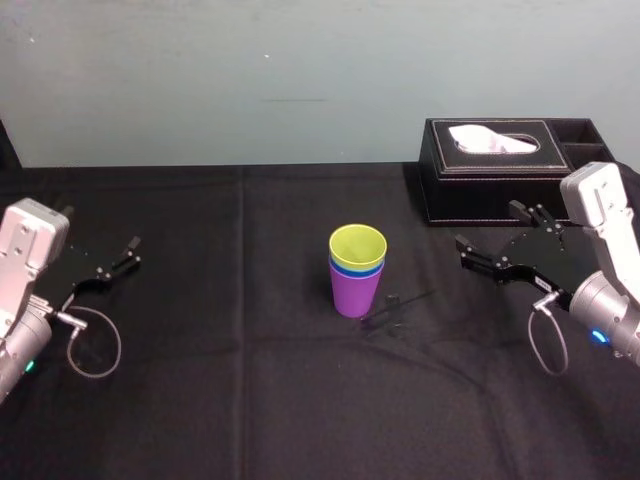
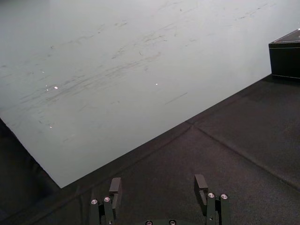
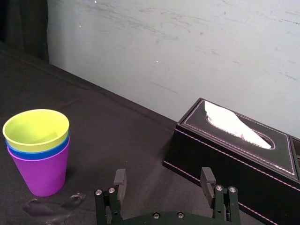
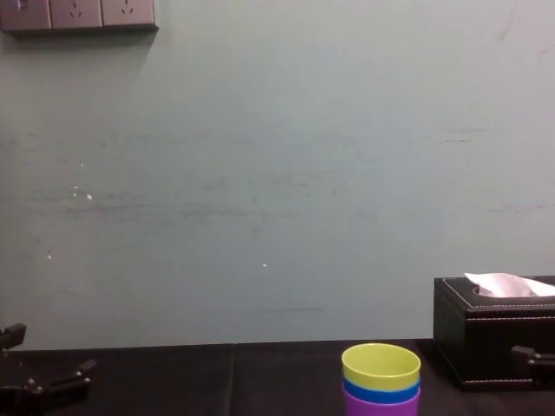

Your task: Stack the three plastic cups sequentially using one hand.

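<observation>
The three plastic cups stand upright, nested in one stack, at the middle of the black table. The purple cup [image 1: 355, 293] is at the bottom, the blue cup [image 1: 357, 269] shows as a band above it, and the yellow-green cup [image 1: 357, 245] is on top. In the right wrist view the purple cup [image 3: 42, 173], blue cup [image 3: 37, 152] and yellow-green cup [image 3: 36, 129] stand well apart from the fingers. My right gripper [image 1: 488, 226] [image 3: 163, 180] hovers to the right of the stack, open and holding nothing. My left gripper [image 1: 100, 232] [image 2: 158, 185] rests at the far left, open.
A black tissue box [image 1: 500, 170] [image 3: 234, 150] with a white tissue stands at the back right, just behind my right gripper. A small glossy scrap [image 1: 395, 306] lies on the cloth next to the stack. The table's back edge meets a pale wall.
</observation>
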Controlling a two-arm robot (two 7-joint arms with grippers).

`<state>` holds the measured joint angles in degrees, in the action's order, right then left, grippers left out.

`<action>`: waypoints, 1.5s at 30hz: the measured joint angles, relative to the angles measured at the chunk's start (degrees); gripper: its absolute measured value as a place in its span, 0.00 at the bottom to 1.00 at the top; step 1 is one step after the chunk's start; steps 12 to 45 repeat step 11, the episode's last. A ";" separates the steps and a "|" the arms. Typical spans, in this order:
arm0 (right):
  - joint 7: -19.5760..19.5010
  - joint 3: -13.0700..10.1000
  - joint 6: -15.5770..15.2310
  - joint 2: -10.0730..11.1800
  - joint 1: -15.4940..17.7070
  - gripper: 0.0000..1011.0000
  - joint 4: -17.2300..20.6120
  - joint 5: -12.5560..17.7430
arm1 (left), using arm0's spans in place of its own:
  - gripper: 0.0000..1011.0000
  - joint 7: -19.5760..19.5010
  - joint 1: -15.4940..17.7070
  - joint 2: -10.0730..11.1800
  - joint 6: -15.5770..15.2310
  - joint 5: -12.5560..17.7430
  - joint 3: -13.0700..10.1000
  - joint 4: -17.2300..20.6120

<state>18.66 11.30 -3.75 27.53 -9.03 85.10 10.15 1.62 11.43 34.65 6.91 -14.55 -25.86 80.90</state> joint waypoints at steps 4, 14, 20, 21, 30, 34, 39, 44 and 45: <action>0.00 0.05 -0.01 0.01 -0.01 0.99 0.12 0.00 | 1.00 0.00 0.00 0.00 0.00 0.00 0.00 0.00; 0.00 0.11 -0.04 0.05 -0.02 0.99 0.26 0.01 | 1.00 0.00 0.00 0.00 0.00 0.00 0.00 0.00; 0.00 0.11 -0.04 0.05 -0.02 0.99 0.26 0.01 | 1.00 0.00 0.00 0.00 0.00 0.00 0.00 0.00; 0.00 0.11 -0.04 0.05 -0.02 0.99 0.26 0.01 | 1.00 0.00 0.00 0.00 0.00 0.00 0.00 0.00; 0.00 0.11 -0.04 0.05 -0.02 0.99 0.26 0.01 | 1.00 0.00 0.00 0.00 0.00 0.00 0.00 0.00; 0.00 0.11 -0.04 0.05 -0.02 0.99 0.26 0.01 | 1.00 0.00 0.00 0.00 0.00 0.00 0.00 0.00; 0.00 0.11 -0.04 0.05 -0.02 0.99 0.26 0.01 | 1.00 0.00 0.00 0.00 0.00 0.00 0.00 0.00; 0.00 0.11 -0.04 0.05 -0.02 0.99 0.26 0.01 | 1.00 0.00 0.00 0.00 0.00 0.00 0.00 0.00; 0.00 0.11 -0.04 0.05 -0.02 0.99 0.26 0.01 | 1.00 0.00 0.00 0.00 0.00 0.00 0.00 0.00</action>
